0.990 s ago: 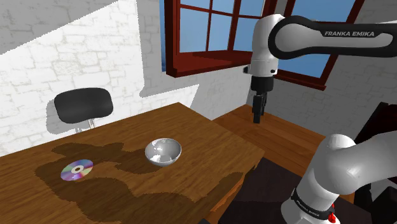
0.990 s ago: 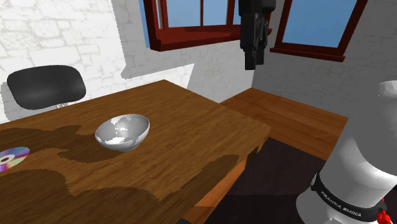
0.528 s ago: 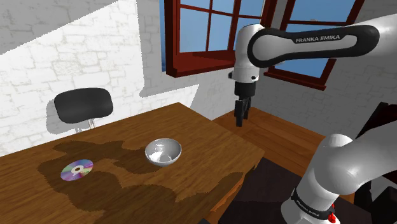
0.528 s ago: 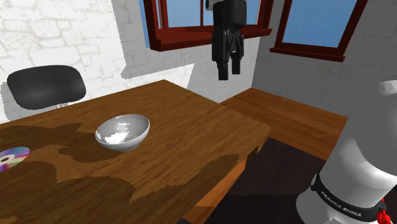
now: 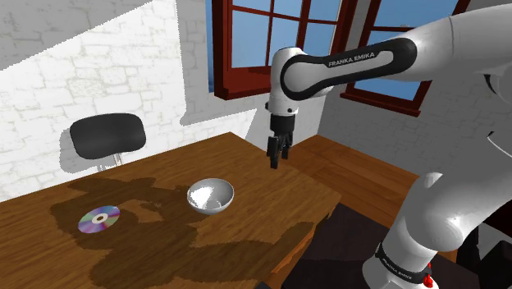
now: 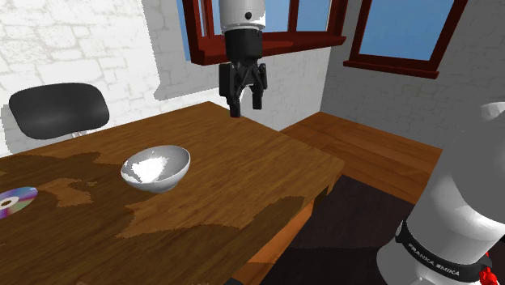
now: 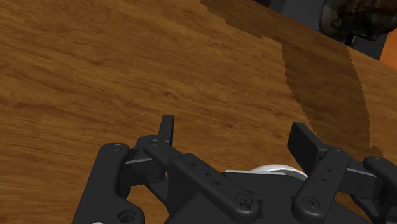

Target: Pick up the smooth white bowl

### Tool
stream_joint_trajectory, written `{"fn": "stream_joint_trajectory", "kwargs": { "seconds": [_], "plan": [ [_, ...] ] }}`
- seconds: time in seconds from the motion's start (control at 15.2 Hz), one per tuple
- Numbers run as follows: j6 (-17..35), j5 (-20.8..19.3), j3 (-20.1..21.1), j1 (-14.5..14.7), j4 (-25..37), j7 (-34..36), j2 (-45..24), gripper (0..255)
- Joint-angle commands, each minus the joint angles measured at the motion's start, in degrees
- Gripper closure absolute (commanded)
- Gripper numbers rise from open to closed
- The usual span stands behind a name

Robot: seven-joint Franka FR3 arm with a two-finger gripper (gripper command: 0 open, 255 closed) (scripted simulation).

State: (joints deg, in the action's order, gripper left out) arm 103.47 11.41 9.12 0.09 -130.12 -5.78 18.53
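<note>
A shiny pale bowl [image 5: 210,195] [image 6: 156,168] sits upright on the wooden table [image 5: 271,201] [image 6: 243,174], near its middle. My black gripper [image 5: 277,161] [image 6: 245,106] hangs above the table's far side, up and to the shoulder view's right of the bowl, well apart from it. Its fingers point down and stand apart, with nothing between them. In the wrist view the gripper [image 7: 235,130] is open over bare wood, and a pale sliver [image 7: 273,170] peeks out behind the hand.
A disc [image 5: 99,219] [image 6: 16,201] lies on the table at the shoulder view's left. A black chair [image 5: 107,135] [image 6: 58,111] stands behind the table. A red-framed window [image 5: 271,41] is behind the arm. The table edge [image 5: 316,217] drops to dark floor.
The arm has swung toward the shoulder view's left and come lower, bringing the gripper from beyond the table edge to over the tabletop, closer to the bowl. The bowl has not moved.
</note>
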Motion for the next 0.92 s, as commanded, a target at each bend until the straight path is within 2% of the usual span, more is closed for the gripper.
{"fn": "stream_joint_trajectory", "kwargs": {
  "seconds": [0.0,0.46,0.86],
  "plan": [
    [2.6,0.3,0.8,0.3,2.1,0.7,-4.1,0],
    [8.7,0.0,2.6,1.3,12.5,3.2,-19.0,0],
    [11.2,-1.4,3.4,2.7,24.4,5.5,-31.9,0]
  ]
}}
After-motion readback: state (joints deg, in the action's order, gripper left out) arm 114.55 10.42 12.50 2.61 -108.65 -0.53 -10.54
